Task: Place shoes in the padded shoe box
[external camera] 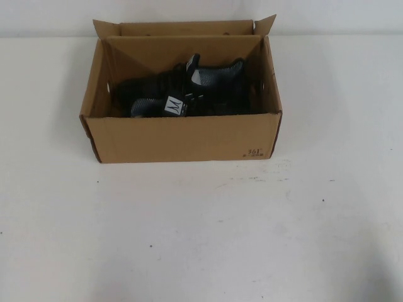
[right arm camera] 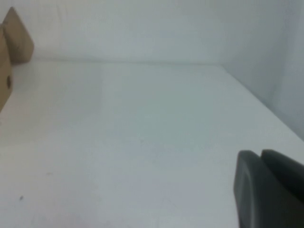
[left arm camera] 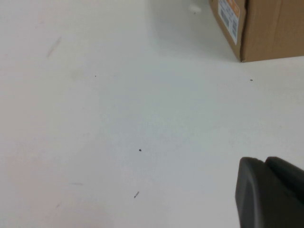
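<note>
Left wrist view shows the left gripper (left arm camera: 270, 192) over bare white table (left arm camera: 118, 118), the box (left arm camera: 266, 28) well ahead. The right gripper (right arm camera: 268, 190) likewise hangs off to the box's far side. Neither holds anything; I cannot tell their spread. Both shoes (external camera: 189, 94) lie inside the box, so the packing looks done.

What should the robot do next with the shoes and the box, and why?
Probably nothing more than keep both arms parked. The shoes already lie inside the shoe box, whose flaps stand open. The left gripper and right gripper each hang over bare table, away from the box, holding nothing.
</note>
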{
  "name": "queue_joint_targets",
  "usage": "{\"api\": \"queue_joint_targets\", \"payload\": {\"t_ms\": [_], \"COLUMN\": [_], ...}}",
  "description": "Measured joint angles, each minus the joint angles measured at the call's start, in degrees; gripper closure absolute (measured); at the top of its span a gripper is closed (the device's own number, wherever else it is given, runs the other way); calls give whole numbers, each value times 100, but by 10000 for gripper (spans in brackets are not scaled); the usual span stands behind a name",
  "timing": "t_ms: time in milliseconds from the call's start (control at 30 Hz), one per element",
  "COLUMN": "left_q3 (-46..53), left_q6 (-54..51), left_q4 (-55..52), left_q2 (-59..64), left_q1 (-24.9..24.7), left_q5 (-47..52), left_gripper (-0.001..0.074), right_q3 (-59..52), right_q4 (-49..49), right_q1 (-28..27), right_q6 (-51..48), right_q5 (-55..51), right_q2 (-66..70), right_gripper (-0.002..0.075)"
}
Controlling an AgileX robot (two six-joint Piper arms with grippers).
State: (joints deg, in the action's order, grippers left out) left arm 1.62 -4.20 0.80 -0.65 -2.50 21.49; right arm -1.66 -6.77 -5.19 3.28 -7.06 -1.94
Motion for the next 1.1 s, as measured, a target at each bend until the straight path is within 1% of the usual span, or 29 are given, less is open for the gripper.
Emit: {"api": "queue_joint_targets", "payload": {"t_ms": [67,233,1100], "left_q3": [0,0,0], "left_q6": [0,0,0], "left_q4": [0,0,0], "left_q2": [0,0,0], "left_q1": [0,0,0], "left_q5": [0,0,0], "left_gripper": [738,738,738], "right_q3": [0,0,0], "right_q4": [173,131,101], "right_q1": [0,0,0], "right_q6": [-266,-148,-149], "right_q5": [-225,-1188,-1189], "right_q2": [0,0,0], "right_gripper": [732,732,732]}}
